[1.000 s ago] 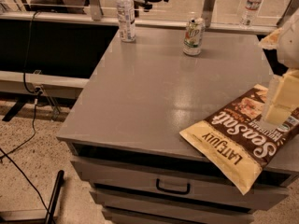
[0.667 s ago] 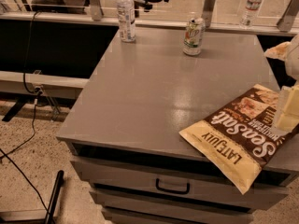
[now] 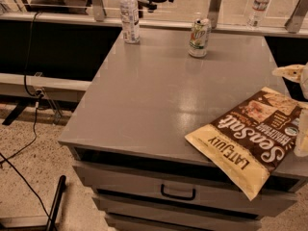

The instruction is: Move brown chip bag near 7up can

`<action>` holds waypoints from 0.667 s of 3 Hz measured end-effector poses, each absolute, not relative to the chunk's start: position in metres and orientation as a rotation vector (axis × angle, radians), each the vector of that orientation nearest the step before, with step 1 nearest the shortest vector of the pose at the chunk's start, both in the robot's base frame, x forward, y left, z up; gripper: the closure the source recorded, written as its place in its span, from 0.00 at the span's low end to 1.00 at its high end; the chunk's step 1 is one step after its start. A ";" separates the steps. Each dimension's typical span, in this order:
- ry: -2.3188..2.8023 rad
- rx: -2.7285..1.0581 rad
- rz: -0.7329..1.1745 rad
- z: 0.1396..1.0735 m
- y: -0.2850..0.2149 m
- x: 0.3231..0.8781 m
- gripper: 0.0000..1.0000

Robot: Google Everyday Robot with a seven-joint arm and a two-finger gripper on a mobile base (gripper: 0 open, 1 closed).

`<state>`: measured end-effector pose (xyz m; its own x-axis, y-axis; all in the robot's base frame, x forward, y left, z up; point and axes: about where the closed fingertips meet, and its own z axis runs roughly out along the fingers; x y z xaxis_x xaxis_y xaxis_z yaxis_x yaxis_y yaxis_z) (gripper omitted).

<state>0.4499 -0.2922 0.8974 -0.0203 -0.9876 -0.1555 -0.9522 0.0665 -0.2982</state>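
Note:
The brown chip bag (image 3: 250, 134) lies flat on the front right corner of the grey cabinet top (image 3: 159, 85), its cream end hanging over the front edge. The 7up can (image 3: 198, 32) stands upright at the back of the top, far from the bag. My gripper (image 3: 302, 129) shows only as cream-coloured parts at the right edge of the camera view, beside the bag's right side and mostly out of frame. I cannot tell whether it touches the bag.
A clear water bottle (image 3: 129, 14) stands at the back left of the top. Another bottle (image 3: 258, 4) stands on the ledge behind. The cabinet has drawers with a handle (image 3: 178, 192). Cables (image 3: 29, 129) run over the floor at the left.
My gripper has moved to the right, from over the bag's right end to the edge of the view. The bag and the can have not moved.

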 end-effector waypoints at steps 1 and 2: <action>1.993 -1.997 -0.135 0.884 -0.297 0.442 0.00; 1.964 -2.040 -0.112 0.867 -0.295 0.440 0.00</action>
